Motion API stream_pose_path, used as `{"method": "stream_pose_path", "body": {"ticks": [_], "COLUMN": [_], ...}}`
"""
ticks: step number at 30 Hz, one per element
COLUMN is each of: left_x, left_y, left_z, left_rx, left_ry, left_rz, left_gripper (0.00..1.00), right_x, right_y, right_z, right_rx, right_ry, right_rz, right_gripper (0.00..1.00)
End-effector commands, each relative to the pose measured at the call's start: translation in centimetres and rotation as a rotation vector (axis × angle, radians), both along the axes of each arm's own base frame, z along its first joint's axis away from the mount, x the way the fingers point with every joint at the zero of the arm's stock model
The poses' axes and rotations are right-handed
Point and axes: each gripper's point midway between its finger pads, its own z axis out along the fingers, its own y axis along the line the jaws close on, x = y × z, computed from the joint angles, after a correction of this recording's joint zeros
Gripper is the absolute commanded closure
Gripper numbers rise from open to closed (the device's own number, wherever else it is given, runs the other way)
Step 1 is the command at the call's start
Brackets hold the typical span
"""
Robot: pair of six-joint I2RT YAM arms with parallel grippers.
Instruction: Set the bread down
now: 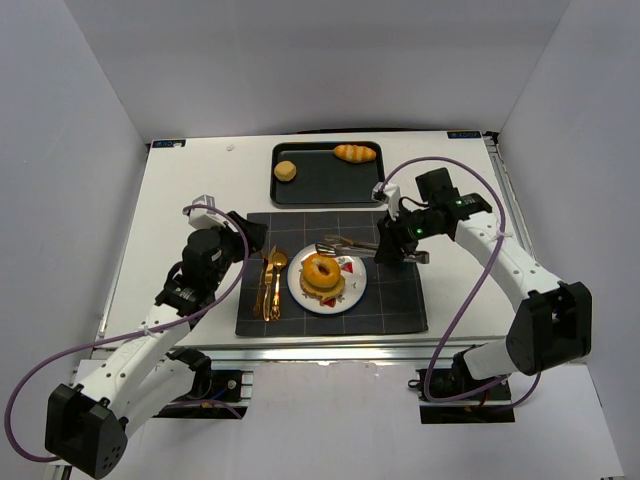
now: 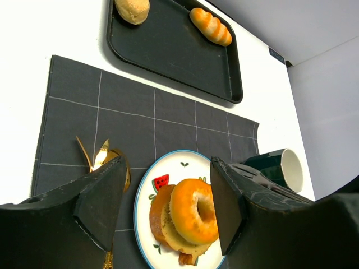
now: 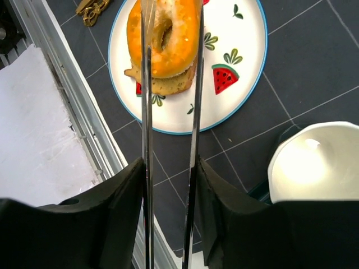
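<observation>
An orange bagel (image 1: 321, 270) lies on top of a bread slice on a white, blue-rimmed plate (image 1: 347, 293) in the middle of the dark placemat (image 1: 400, 300). My right gripper (image 3: 168, 174) is shut on metal tongs (image 3: 147, 112). The two tong arms run between its fingers and reach toward the bagel (image 3: 168, 39). In the top view that gripper (image 1: 388, 250) sits right of the plate. My left gripper (image 2: 168, 168) hangs open left of the plate, with the bagel (image 2: 193, 207) showing between its fingers and nothing held.
A black tray (image 1: 325, 185) at the back holds a round bun (image 1: 286, 171) and a long roll (image 1: 354, 152). Gold cutlery (image 1: 271, 285) lies left of the plate. A dark cup with a white inside (image 3: 317, 162) stands right of the plate, under my right wrist.
</observation>
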Motion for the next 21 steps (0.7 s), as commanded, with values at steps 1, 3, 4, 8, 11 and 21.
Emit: {"method": "stream_pose_path", "body": {"ticks": [1,3,4,8,11,21], "left_x": [0.1,0.1,0.0,0.0,0.1,0.6], "left_y": [0.1,0.1,0.1,-0.9,-1.3,-2.2], "left_z": [0.7,0.7,0.4,0.2,-0.3,-0.9], "left_rx": [-0.009,-0.008,-0.008,-0.025,-0.018,0.032], "left_ry": [-0.02,-0.018,-0.014,-0.013,0.004,0.028], "left_rz": [0.008,0.006,0.002,-0.043,-0.064,-0.12], "left_gripper": [0.29,0.31,0.33,0.79,1.0,0.53], "right_x": [1.3,2.6,3.3,8.0,10.9,10.3], "right_y": [0.6,0.6,0.5,-2.9,-7.9,-22.8], "right_z": [2.6,4.5,5.4,10.1,11.0,-3.3], "right_rx": [0.039,0.057,0.065,0.084,0.075,-0.155], "right_ry": [-0.082,-0.154,-0.186,-0.441,-0.594,-0.486], "right_rz": [0.005,-0.018,-0.032,-0.248,-0.53,-1.122], "right_gripper": [0.56,0.63,0.72,1.0,1.0,1.0]}}
